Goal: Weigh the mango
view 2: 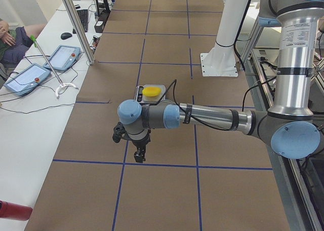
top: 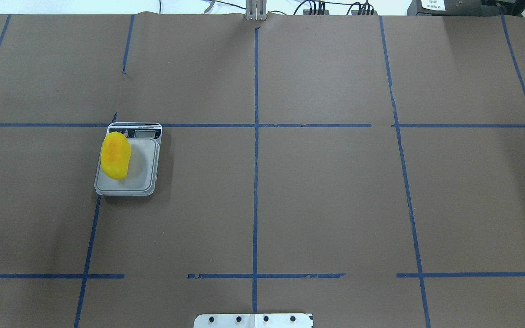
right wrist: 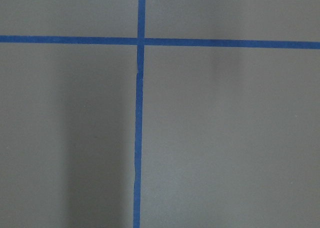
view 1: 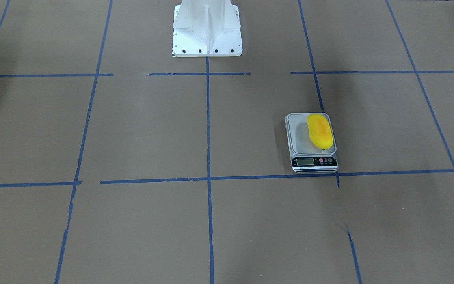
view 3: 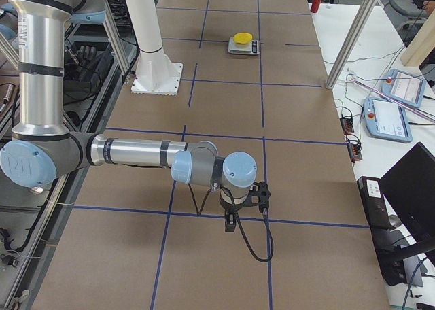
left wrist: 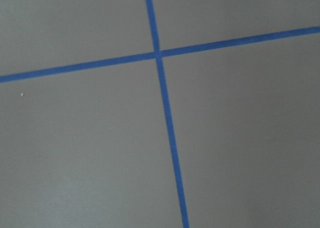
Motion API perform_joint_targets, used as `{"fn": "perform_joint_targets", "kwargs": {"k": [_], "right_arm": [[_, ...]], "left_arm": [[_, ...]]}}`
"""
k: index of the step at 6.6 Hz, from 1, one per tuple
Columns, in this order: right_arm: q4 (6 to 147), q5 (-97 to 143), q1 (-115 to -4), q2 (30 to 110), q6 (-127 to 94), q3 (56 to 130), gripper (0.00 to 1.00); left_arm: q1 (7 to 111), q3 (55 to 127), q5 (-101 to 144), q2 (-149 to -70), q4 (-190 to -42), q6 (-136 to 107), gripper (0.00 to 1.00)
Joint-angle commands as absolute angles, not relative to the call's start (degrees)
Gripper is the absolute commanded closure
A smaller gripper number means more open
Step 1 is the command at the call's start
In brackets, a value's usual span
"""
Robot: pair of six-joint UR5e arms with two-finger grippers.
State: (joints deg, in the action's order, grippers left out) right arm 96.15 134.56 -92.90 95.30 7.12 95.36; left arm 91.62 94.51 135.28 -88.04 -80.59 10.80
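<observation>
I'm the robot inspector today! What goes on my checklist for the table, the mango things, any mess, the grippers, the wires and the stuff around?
Surface: the table is covered in flat brown paper with a blue tape grid.
Job's things: the mango lies on the platform of the scale, off to one side; nothing is holding it.
Clutter: nothing seen.
Grippers: the left gripper and the right gripper hang over bare paper, away from the scale; whether they are open or shut cannot be told.
Cables: a black cable loops below the right gripper.
Surroundings: a white pedestal stands on the table; teach pendants and a seated person are beside the table.
</observation>
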Motion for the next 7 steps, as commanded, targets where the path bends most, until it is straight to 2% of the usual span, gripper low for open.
{"fn": "perform_joint_targets", "kwargs": {"k": [1,7], "right_arm": [[96.07,134.56,-92.90,95.27,7.12,95.36,0.00],[96.15,134.56,-92.90,95.36,7.12,95.36,0.00]], "left_arm": [[96.13,92.29,135.09,-87.19,-83.57,10.37,0.00],[96.07,92.28,134.04,-85.96,-94.71,-6.72,0.00]]}}
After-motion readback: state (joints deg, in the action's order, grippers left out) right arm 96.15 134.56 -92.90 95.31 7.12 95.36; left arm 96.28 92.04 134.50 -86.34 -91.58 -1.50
